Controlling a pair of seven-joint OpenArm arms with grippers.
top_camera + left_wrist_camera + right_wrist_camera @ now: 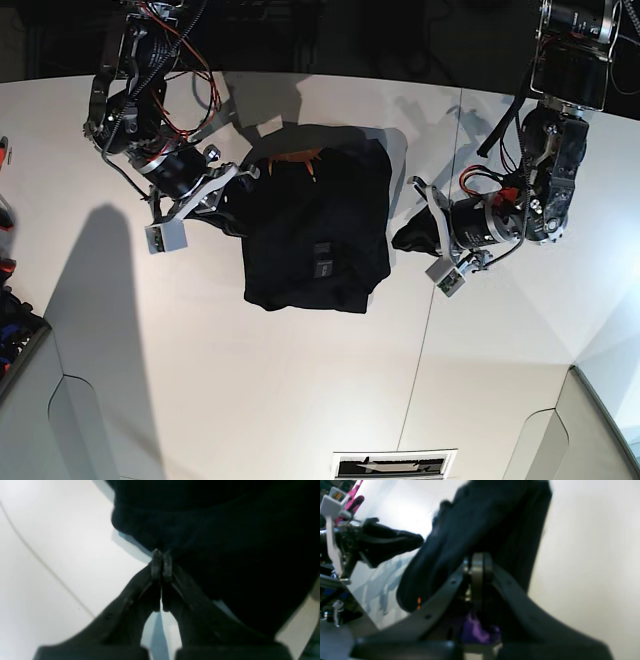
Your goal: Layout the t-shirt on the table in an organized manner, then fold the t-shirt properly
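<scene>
Near: left gripper [162, 555] shut and empty, clear of the black t-shirt's edge, no cloth at the fingertips and the shirt lying on the white table [250, 400]. Thin seam line [45, 565] running off to the side.

Right gripper [478, 562] likewise shut, near the orange-and-purple neckline; whether any cloth is in the pinch, and how many layers, hard to tell, view blurred.

Farther, base view: shirt partly folded mid-table, roughly square, between both arms.

For a clean fold: grasp both edges and carry them together, level and at matched pace, keep cloth taut, lay edges flush before letting go.
</scene>
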